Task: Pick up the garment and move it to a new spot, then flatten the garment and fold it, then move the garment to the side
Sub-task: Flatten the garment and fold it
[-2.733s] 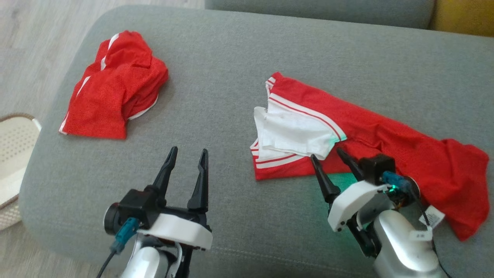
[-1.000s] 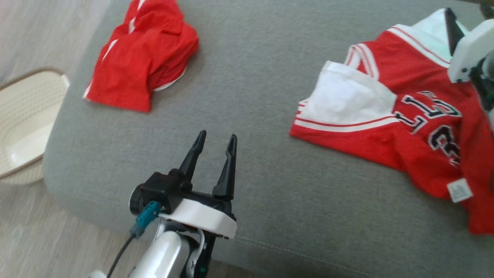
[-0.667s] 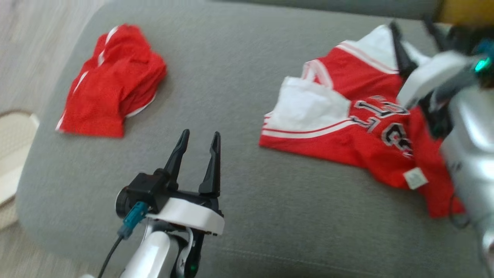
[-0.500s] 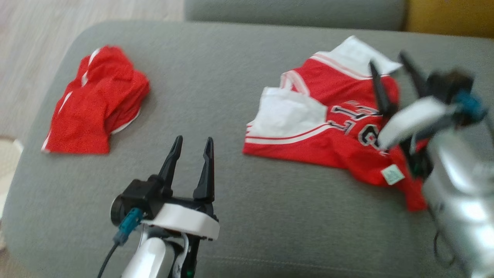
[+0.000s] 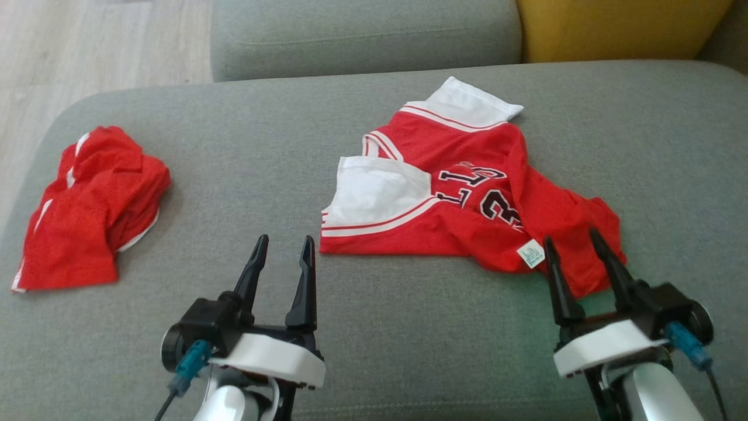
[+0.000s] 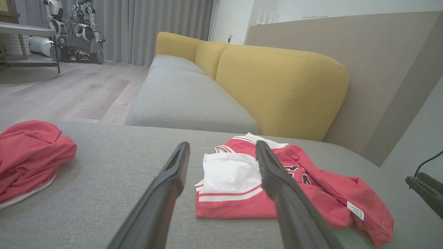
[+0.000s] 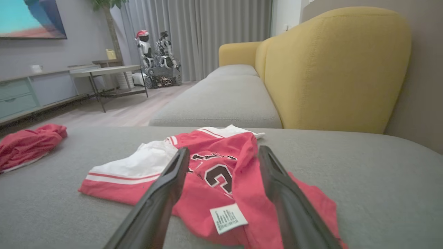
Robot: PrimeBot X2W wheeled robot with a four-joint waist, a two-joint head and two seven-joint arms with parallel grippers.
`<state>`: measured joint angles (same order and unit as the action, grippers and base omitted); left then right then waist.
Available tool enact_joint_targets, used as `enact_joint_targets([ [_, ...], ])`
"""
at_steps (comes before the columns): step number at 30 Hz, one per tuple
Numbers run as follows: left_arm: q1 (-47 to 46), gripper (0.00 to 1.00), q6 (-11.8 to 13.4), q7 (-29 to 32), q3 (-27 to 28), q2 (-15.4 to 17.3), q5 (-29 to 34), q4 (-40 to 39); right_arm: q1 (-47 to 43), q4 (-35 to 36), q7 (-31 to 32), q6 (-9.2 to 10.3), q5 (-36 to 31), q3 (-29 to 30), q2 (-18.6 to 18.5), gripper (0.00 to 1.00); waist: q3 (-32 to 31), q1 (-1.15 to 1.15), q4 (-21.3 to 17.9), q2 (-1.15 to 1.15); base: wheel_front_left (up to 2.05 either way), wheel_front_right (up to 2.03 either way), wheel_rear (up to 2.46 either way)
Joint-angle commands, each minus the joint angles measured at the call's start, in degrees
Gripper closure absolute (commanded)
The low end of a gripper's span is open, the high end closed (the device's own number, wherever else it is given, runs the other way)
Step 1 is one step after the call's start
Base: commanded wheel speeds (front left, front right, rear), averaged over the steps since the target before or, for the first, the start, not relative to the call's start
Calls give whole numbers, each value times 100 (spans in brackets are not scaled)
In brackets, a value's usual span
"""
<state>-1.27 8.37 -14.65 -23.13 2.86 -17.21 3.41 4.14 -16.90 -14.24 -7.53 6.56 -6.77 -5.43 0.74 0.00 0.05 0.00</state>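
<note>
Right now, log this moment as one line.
jersey: spread, rumpled, on sofa | left gripper: open, empty | right gripper: open, empty, by jersey's near corner | second garment: bunched, left end

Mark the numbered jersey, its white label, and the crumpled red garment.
numbered jersey (image 5: 467,234), head view, red fabric just below the number.
white label (image 5: 530,255), head view, middle of the tag.
crumpled red garment (image 5: 87,216), head view, centre of the heap.
</note>
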Motion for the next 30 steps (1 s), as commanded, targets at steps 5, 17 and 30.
enact_joint_targets([
  [5,-233,0,-58,-35,199,2,75,-167,-3,334,340,4,-482,228,38,0,130,0,-54,0,0,0,0],
  [17,-450,0,-173,-35,135,2,144,-53,83,-476,939,4,-1215,858,165,0,599,0,126,0,0,0,0],
  [30,-565,0,-200,-35,145,2,175,-39,354,-943,907,4,-1443,1047,229,100,712,0,185,0,0,0,0],
])
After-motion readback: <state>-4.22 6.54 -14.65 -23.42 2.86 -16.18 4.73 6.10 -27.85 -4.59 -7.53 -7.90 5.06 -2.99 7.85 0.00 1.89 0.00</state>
